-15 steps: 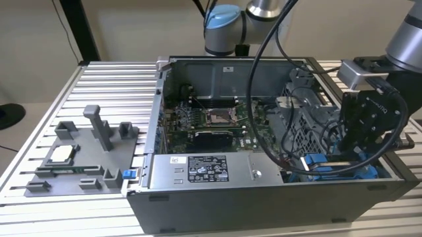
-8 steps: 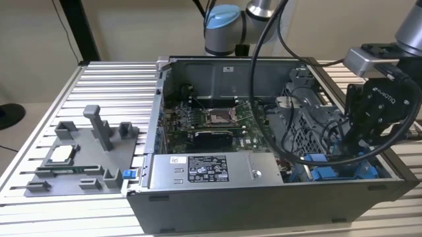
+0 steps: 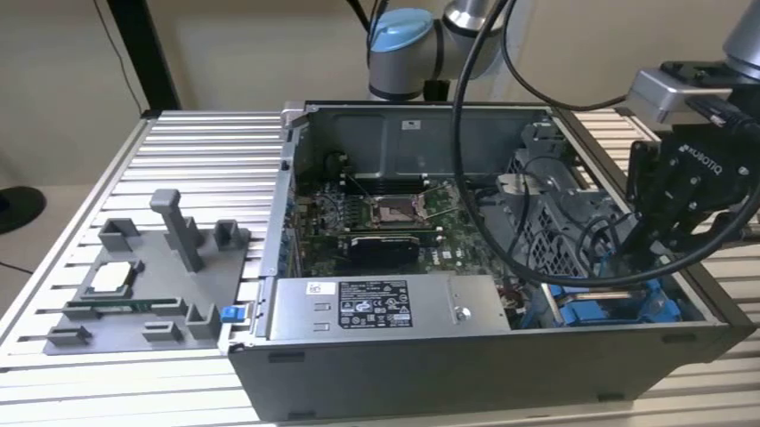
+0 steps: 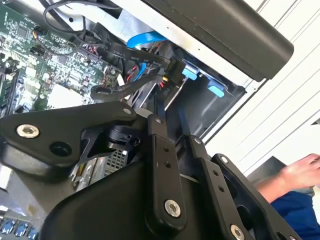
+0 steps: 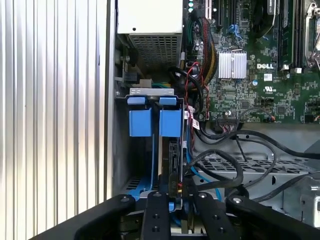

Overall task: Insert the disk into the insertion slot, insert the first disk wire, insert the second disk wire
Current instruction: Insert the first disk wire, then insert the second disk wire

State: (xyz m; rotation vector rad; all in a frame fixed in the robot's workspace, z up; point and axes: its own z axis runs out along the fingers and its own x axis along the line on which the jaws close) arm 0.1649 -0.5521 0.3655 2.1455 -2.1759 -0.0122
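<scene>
The gripper (image 4: 169,95) is seemingly open near the limp wire (image 4: 173,68) and its stiff plug at the slot (image 5: 150,92); that plug would probably give the surest hold

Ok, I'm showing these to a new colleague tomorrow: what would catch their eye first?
The open computer case at the middle of the exterior view, its green motherboard laid bare. In the first wrist view the black gripper hangs right by the insertion slot with its bright blue tabs. A person's hand shows in the second wrist view.
</scene>
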